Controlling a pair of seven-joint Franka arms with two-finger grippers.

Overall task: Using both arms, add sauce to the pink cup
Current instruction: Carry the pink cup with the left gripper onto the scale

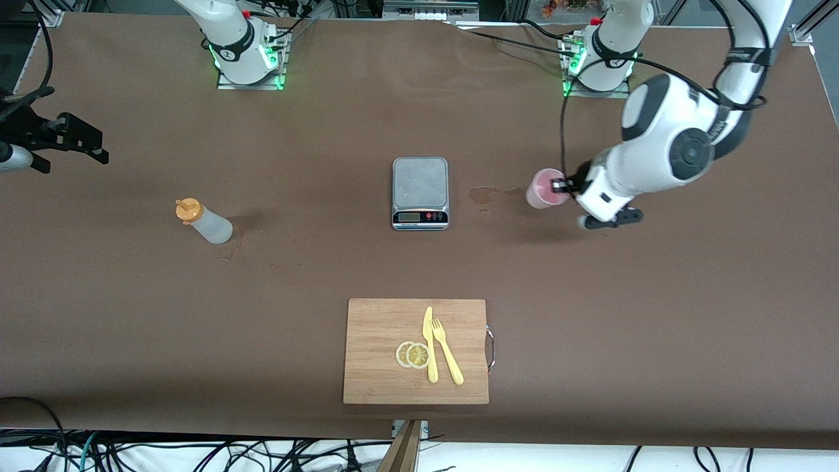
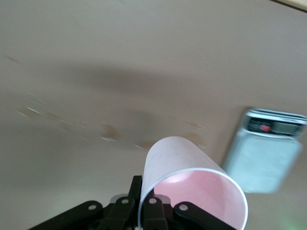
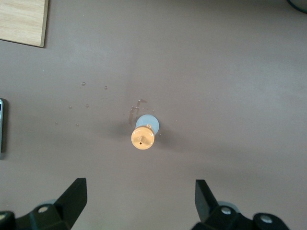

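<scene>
**Clerk:** Pink plastic first, front view. The pink cup (image 1: 545,188) is being held by the left gripper (image 1: 561,186), its fingers pinched together on the cup's rim, the cup sitting at the gripper's tip, toward the grey kitchen scale (image 1: 420,193) from it.

**Checker:** Is the cup standing on the table?

**Clerk:** No, it is held clear of the table; a damp stain (image 1: 486,194) is lying between cup and scale. My guess is the rim pinch is leaving the mouth free for pouring. The sauce bottle (image 1: 204,222) is standing upright toward the right arm's end of the table, well apart from the left gripper. The right gripper is showing at the far left edge here. Also listed: a wooden cutting board (image 1: 380,328) carrying a yellow knife (image 1: 430,345), a yellow fork (image 1: 446,350) and two lemon slices (image 1: 413,354), nearer the camera than the scale.

**Checker:** Left wrist view?

**Clerk:** The left gripper's fingers (image 2: 152,207) are clamping the cup (image 2: 184,179) wall at the rim, one inside, one outside. The cup is looking empty, with the scale (image 2: 268,158) lying ahead of it.

**Checker:** Right wrist view?

**Clerk:** The right gripper (image 3: 139,199) is hanging over the table with its fingers spread wide, holding nothing. The bottle (image 3: 144,133) is sitting just ahead of the open fingers, orange cap (image 3: 142,139) facing up. I judge the wide spread is readying a grasp around the bottle's body.
</scene>
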